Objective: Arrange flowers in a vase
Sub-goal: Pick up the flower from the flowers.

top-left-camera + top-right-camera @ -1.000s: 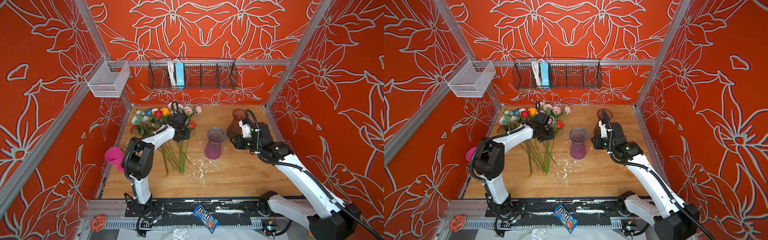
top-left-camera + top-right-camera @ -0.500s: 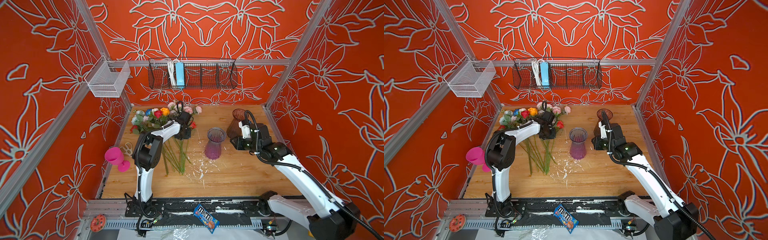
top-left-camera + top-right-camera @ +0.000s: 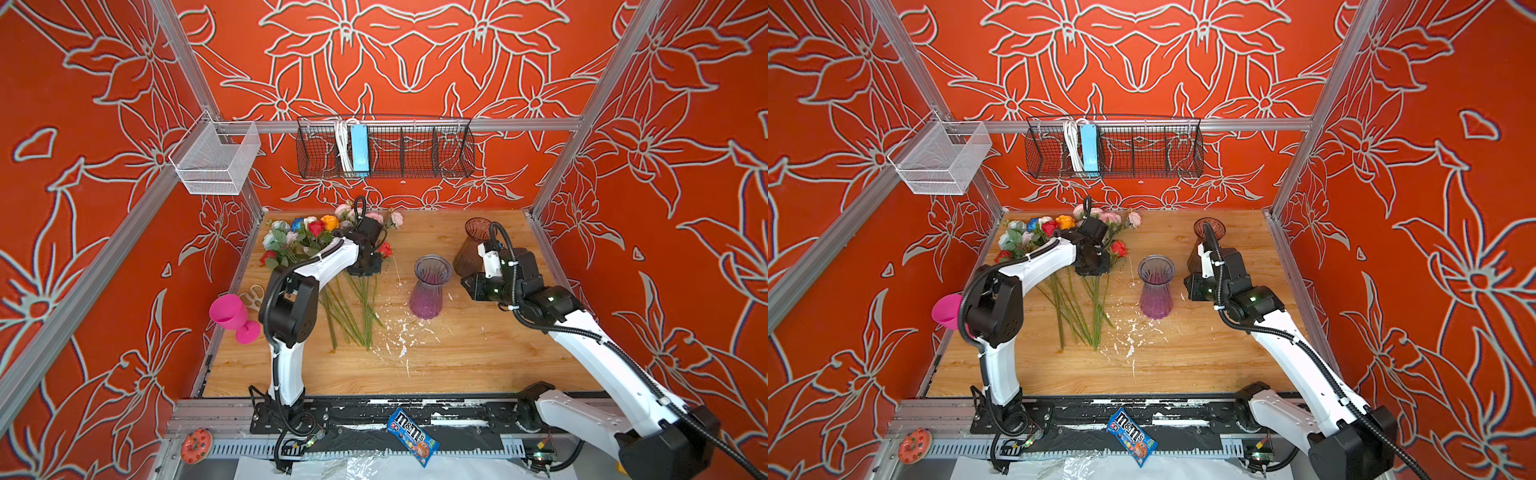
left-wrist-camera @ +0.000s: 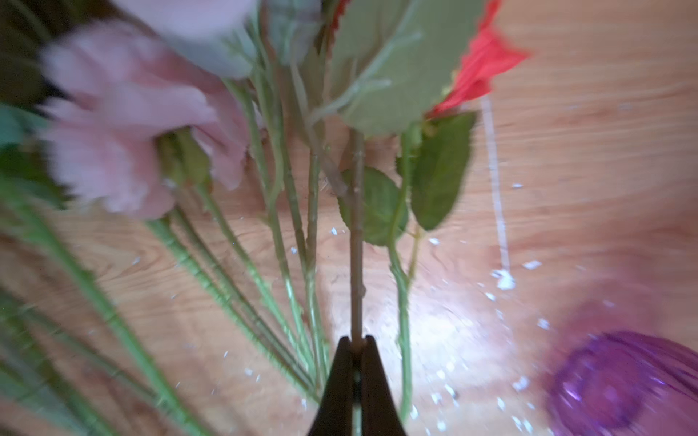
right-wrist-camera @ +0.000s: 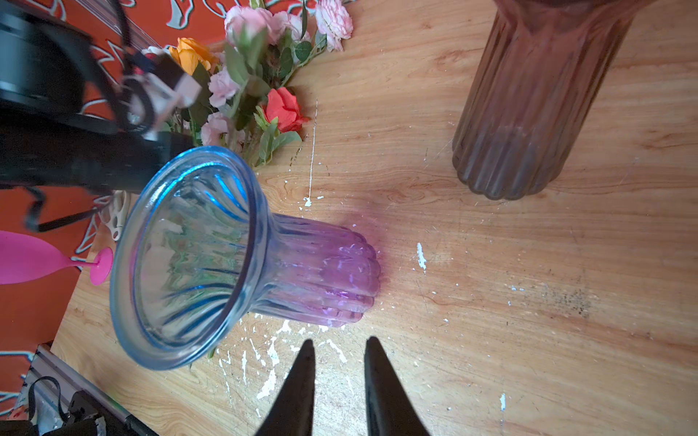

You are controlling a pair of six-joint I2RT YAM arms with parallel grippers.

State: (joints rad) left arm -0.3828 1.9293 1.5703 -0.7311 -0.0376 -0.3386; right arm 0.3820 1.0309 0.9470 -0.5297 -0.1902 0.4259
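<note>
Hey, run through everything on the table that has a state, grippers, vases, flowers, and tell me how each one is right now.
Left gripper: jaws shut on one stem.
Right gripper: jaws nearly shut, empty.
Purple vase: upright, empty.
Brown vase: upright, no flowers inside.
Flowers: lying in a pile.
Pink goblet: upright.

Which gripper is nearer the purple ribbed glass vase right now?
Right. The right gripper hovers nearly shut just beside the purple vase; the left gripper is farther off, shut on a brownish flower stem.
</note>
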